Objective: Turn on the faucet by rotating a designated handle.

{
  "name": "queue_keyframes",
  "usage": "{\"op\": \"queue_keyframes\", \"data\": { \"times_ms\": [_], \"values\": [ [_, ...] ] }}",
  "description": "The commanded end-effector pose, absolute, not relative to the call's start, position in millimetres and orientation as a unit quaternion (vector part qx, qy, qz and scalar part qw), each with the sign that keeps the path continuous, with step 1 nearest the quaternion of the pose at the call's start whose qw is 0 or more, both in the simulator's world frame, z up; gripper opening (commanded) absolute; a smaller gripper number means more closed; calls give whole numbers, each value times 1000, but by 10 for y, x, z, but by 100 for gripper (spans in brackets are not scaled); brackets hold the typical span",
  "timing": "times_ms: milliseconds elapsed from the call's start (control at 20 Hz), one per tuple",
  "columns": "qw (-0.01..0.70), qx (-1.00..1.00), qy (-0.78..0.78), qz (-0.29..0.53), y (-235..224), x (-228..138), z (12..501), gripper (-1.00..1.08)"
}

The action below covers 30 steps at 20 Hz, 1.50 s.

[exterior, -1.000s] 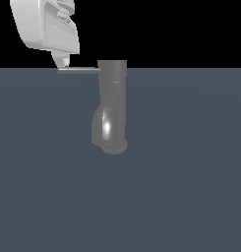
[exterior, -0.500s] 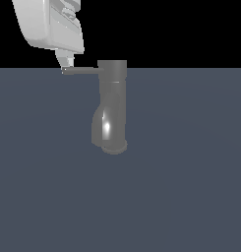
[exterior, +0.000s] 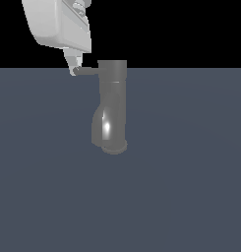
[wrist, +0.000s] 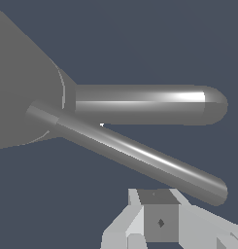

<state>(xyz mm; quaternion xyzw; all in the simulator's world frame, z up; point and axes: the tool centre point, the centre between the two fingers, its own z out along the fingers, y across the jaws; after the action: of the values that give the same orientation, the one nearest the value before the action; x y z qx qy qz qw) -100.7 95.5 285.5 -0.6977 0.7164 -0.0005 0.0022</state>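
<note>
The handle [exterior: 87, 70] projects sideways from the faucet [exterior: 112, 106] top, toward the exterior view's left. In the wrist view two bars are seen leaving the faucet [wrist: 23, 92]: a thicker rounded one and a slimmer one, taken as the handle [wrist: 135, 154]. Rotation judged clearly under way; most of the turn is probably left. Handle tip is met by the gripper [exterior: 74, 69], which sits at the bar's outer end, away from the faucet. Only one finger block is visible in the wrist view; jaw opening cannot be told, no grasp evident — contact looks like a side push.
</note>
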Motion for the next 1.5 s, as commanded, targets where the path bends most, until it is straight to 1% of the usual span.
{"op": "queue_keyframes", "data": {
  "times_ms": [0,350,450,1400,1450],
  "values": [
    [1,-695,719,0,856,-1075,2855,-100],
    [0,-696,719,0,689,-1244,2855,-100],
    [1,-698,716,0,750,-1214,2855,-100],
    [0,-696,718,0,-384,-1195,2855,-100],
    [0,-696,718,0,-384,-1195,2855,-100]
  ]
}}
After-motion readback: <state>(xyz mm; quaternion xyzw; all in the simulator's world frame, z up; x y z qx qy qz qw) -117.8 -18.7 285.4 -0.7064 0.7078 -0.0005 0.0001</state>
